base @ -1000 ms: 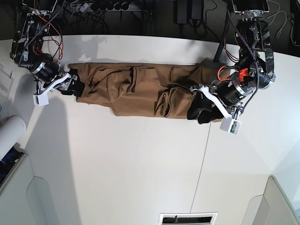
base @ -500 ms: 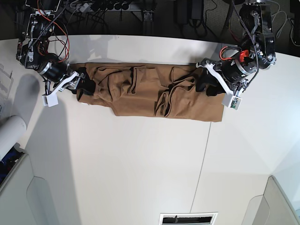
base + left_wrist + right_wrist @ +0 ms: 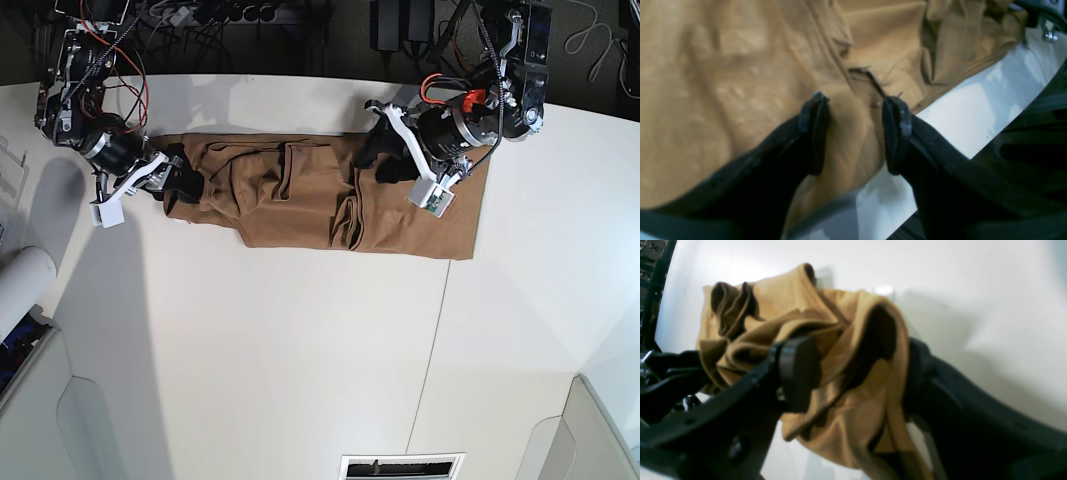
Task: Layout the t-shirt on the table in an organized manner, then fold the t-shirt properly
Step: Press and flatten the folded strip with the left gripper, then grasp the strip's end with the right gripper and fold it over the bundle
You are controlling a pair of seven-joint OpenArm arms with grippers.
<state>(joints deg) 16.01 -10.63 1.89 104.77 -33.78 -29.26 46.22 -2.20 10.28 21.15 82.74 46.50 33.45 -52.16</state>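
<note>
The tan-brown t-shirt lies stretched sideways across the far half of the white table, wrinkled in the middle and flat at its right end. My left gripper hovers over the shirt right of its middle. In the left wrist view its jaws stand apart over the t-shirt near its edge. My right gripper is at the shirt's left end. The right wrist view shows it wide open, with bunched t-shirt cloth between the fingers and draped over one of them.
A thin dark seam crosses the table from near the shirt's right end to the front. A white roll lies at the left edge. Cables and a power strip run behind the table. A vent sits at the front edge.
My left gripper moved away from the shirt's near right corner, then swung left over the shirt, whose right end now lies flat. My right gripper shifted slightly towards the shirt's left end.
</note>
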